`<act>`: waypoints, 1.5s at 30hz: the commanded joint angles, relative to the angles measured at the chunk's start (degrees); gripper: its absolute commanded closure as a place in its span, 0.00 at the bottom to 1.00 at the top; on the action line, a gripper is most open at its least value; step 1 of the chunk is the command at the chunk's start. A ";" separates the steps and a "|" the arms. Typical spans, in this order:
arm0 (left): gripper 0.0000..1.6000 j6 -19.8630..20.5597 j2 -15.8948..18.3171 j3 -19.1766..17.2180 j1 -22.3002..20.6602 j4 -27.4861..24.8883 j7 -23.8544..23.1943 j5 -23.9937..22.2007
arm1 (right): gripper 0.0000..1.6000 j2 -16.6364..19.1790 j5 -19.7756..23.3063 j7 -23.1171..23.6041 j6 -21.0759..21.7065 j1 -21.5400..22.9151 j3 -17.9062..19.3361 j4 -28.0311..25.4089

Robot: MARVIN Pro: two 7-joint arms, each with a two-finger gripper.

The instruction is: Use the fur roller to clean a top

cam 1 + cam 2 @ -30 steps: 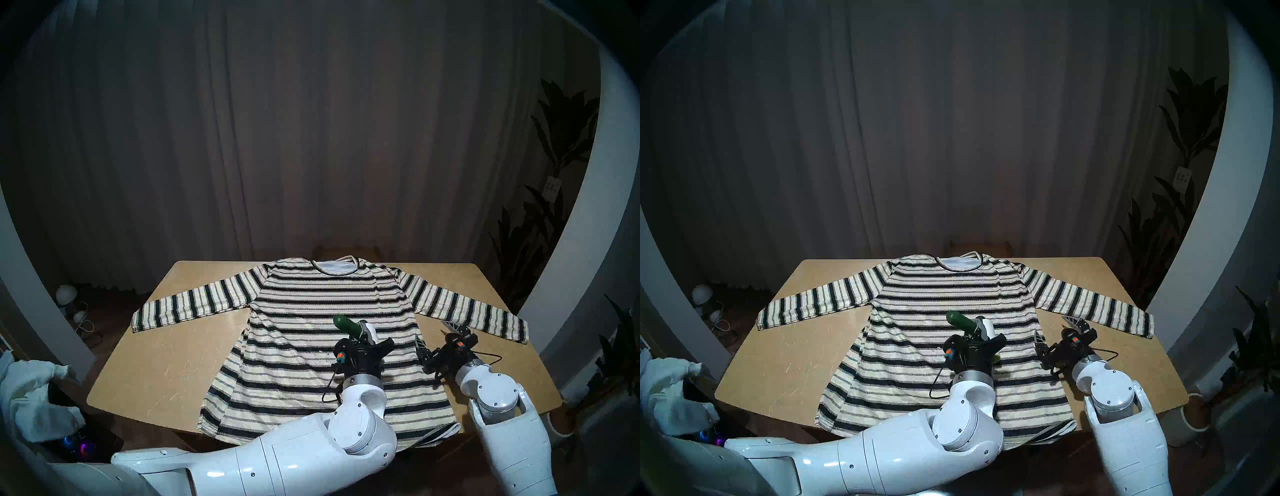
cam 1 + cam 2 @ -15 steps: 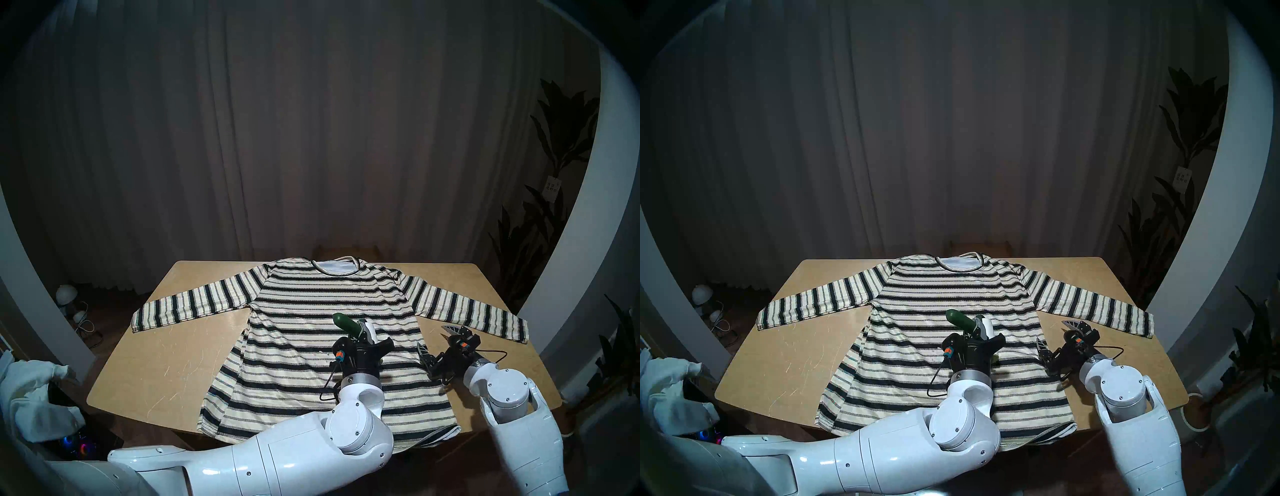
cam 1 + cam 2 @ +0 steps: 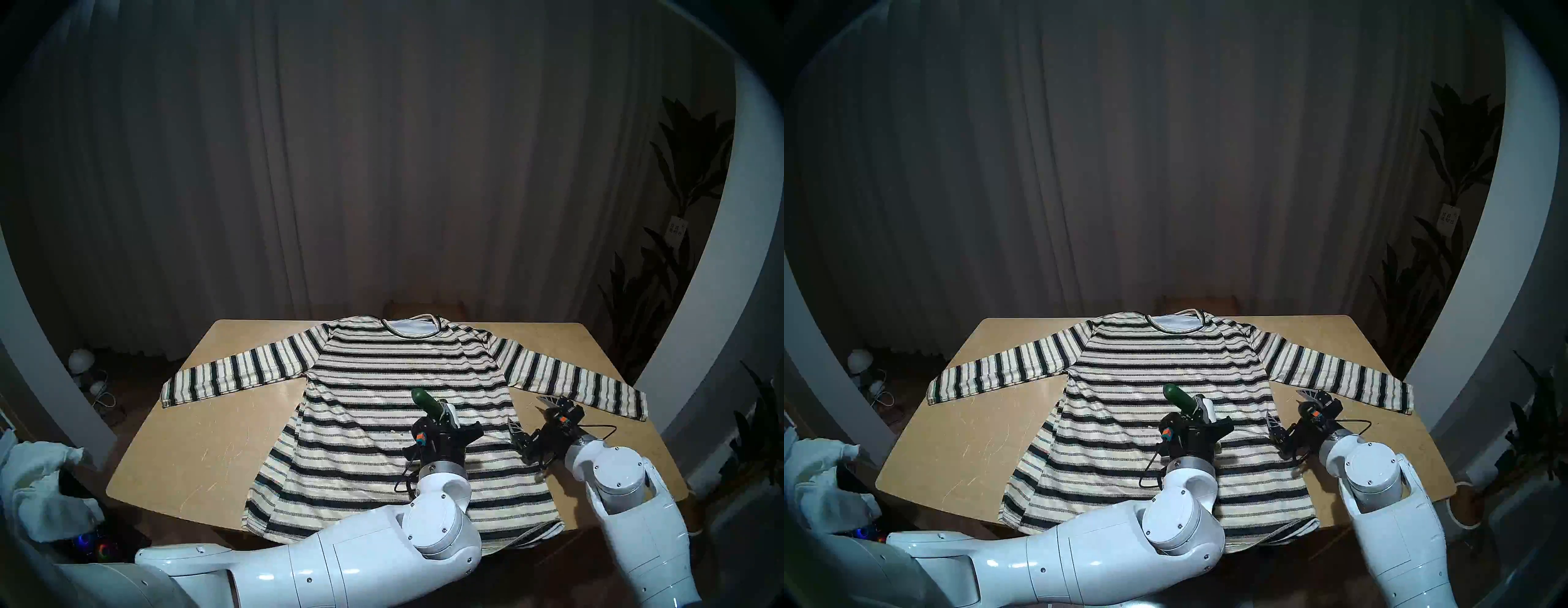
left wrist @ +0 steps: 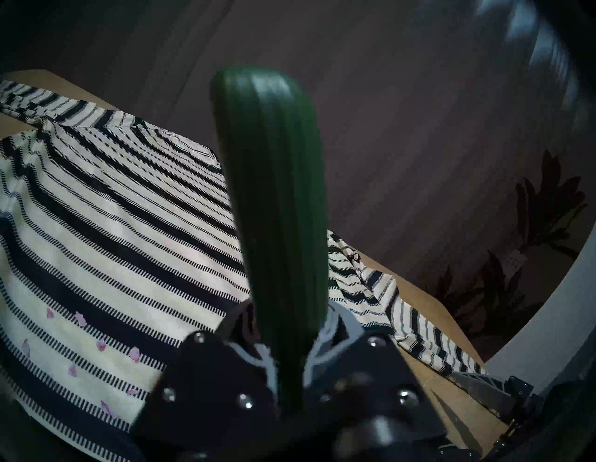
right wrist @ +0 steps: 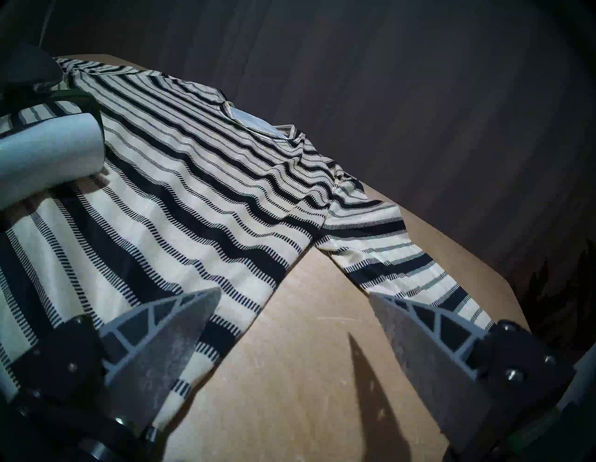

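Left wrist view: the left end effector (image 4: 287, 364) clamps the dark green plastic-handled, white-rolled fur roller (image 4: 274, 209), handle tilting up and far, over the cream-and-black striped long-sleeved top (image 4: 106, 225); pink flecks (image 4: 103, 345) lie left of it. The right end effector (image 5: 290, 338) gapes empty.

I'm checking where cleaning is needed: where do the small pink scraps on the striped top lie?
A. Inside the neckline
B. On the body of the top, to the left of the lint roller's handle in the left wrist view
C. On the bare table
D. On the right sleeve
B: the pink scraps dot the striped top, left of the lint roller handle.
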 commanded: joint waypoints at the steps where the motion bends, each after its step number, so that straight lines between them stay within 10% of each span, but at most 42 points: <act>1: 1.00 1.67 -0.20 -0.02 -1.67 -0.49 -0.59 0.07 | 0.00 0.46 -0.67 0.47 0.05 0.32 -0.83 1.16; 45: 1.00 4.46 9.61 -4.25 1.31 -7.11 3.09 -6.09 | 0.00 3.51 -3.98 -3.40 2.16 -0.41 -3.60 7.84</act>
